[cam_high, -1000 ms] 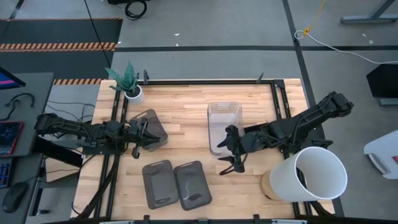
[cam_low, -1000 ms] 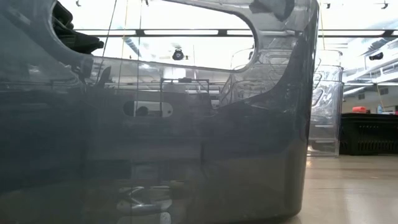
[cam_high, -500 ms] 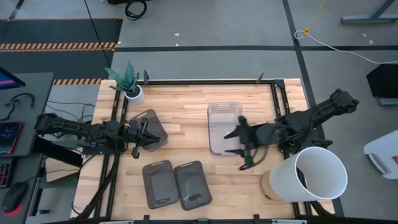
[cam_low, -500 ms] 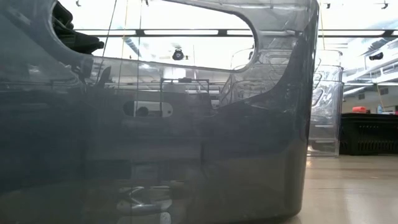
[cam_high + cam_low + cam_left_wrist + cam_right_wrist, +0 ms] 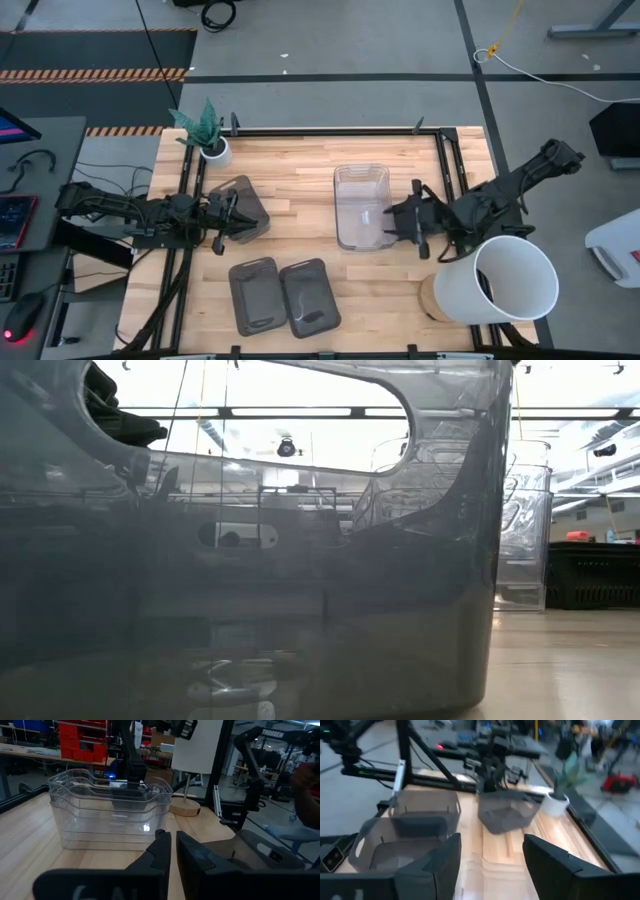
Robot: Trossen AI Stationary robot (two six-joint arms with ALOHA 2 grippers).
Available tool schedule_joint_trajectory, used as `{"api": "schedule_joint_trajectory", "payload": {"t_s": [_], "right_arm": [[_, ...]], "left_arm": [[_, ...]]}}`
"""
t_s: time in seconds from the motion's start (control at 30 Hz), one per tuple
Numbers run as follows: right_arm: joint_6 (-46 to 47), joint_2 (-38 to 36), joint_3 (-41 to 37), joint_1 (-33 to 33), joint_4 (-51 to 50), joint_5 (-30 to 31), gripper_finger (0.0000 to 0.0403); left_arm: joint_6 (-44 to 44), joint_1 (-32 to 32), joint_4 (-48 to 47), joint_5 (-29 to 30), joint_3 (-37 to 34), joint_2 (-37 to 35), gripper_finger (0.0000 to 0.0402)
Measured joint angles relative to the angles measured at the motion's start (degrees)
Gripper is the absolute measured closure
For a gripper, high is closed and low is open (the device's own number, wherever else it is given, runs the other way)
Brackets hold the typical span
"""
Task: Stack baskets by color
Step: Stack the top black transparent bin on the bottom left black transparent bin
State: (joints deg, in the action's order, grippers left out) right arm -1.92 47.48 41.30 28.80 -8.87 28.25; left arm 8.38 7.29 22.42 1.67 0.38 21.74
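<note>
Below the left gripper's [image 5: 232, 222] empty jaws sits a dark grey basket [image 5: 243, 206], turned at an angle and flat on the bench [image 5: 300, 170] — the jaws are closed on nothing, as the left wrist view shows with the grey rim [image 5: 260, 851] just beside the dark fingers [image 5: 159, 851]. Beyond those jaws, near the bench's middle, stands the clear basket stack [image 5: 361, 205], several transparent bins nested upright [image 5: 107, 810]. Just beside that stack's far side hovers the right gripper [image 5: 415, 218], its jaws spread wide and holding nothing, apart from the clear rim. Ahead of the right jaws, across the bench, the right wrist view shows two more dark grey baskets [image 5: 407, 827] lying side by side, and the other grey one [image 5: 507, 811] farther off. From above, that pair [image 5: 282, 295] rests flat near the bench's front edge. A white-shaded lamp stands upright beside the right arm, and a small potted plant [image 5: 210, 135] stands at the far corner behind the left arm.
</note>
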Motion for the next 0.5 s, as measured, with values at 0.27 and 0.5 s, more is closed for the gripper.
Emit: {"api": "schedule_joint_trajectory", "payload": {"t_s": [0.27, 0.5], "right_arm": [[-13.9, -3.5, -3.2, -0.2, 14.2, -1.3, 0.0186], [-27.0, -4.1, -3.1, -0.8, 32.8, 0.5, 0.0186]], "left_arm": [[0.0, 0.0, 0.0, 0.0, 0.0, 0.0, 0.0376], [0.0, 0.0, 0.0, 0.0, 0.0, 0.0, 0.0369]]}}
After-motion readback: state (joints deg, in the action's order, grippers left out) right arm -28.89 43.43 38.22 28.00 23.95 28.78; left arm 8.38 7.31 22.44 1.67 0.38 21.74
